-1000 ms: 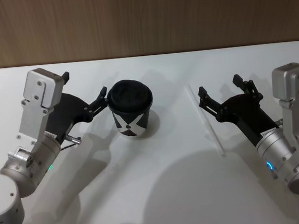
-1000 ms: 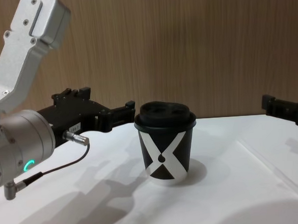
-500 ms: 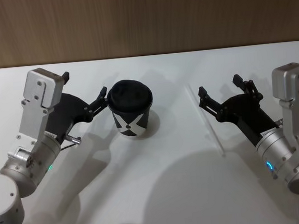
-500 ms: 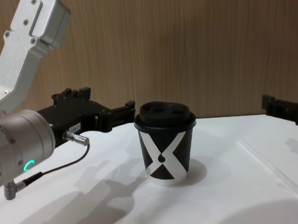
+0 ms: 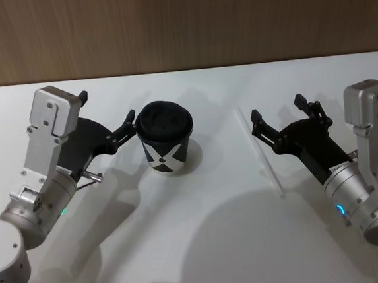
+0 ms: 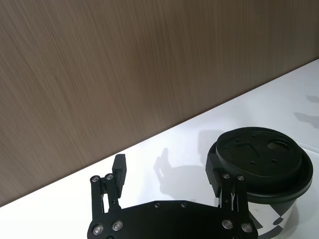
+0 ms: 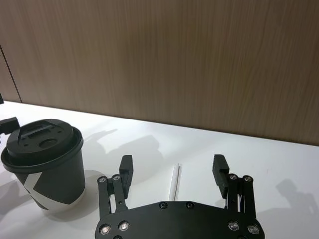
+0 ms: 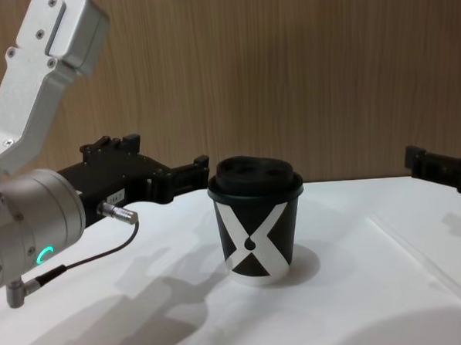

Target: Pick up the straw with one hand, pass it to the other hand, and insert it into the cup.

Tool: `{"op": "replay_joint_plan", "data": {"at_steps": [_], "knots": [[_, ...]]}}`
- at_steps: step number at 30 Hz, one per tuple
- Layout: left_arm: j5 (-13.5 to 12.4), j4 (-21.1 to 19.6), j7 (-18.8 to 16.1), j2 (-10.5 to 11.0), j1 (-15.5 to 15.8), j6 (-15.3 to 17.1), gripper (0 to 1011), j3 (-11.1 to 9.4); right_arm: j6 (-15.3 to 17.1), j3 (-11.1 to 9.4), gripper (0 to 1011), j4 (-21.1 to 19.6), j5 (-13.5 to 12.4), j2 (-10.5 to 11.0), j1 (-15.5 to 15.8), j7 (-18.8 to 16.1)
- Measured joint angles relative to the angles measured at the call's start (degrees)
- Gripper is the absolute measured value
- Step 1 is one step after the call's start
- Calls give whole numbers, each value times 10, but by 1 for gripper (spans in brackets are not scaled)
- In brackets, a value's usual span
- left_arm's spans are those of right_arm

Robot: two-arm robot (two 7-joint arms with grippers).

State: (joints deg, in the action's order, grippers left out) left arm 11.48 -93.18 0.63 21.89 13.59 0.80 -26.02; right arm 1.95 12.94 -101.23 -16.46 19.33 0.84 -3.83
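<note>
White table (image 5: 205, 246) in front of a wood-panel wall (image 5: 179, 23), nothing fancy. Closest to the robot, both silver arms come in low from the bottom corners and angle forward and inward over the tabletop.

The left gripper (image 5: 108, 105) is stretched out roughly level above the table, its fingers spread wide with nothing between them. Its inner fingertip sits just beside the cup's lid, though I can't tell if it actually touches. A thin dark cable with a silver plug (image 8: 117, 213) hangs off that wrist.

The right gripper (image 5: 277, 107) is posed about the same on the other side, pointing forward and a bit toward the middle, fingers wide apart and holding nothing.

The cup (image 5: 166, 140) stands upright left of center, lid on, white X facing the robot. The straw (image 5: 271, 171) lies flat on the table to the right, well apart from the cup. It runs near-to-far right by the right gripper; from the right wrist view the straw's far end (image 7: 174, 181) shows between the two fingers.
</note>
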Motion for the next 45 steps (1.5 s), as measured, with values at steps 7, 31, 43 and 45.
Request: {"op": "replay_joint_plan", "data": {"at_steps": [7,31,43,45], "knots": [[0,0,0,0,0,0,1003,0,2,0,1001,0,1,0,1,1],[0,0,0,0,0,0,1003,0,106,11,1001,-16,10,-20,20,27],[0,0,0,0,0,0,1003,0,135,11,1001,-10,10,-24,22,24],[0,0,0,0,0,0,1003,0,139,10,1001,-9,10,-24,22,24]]}}
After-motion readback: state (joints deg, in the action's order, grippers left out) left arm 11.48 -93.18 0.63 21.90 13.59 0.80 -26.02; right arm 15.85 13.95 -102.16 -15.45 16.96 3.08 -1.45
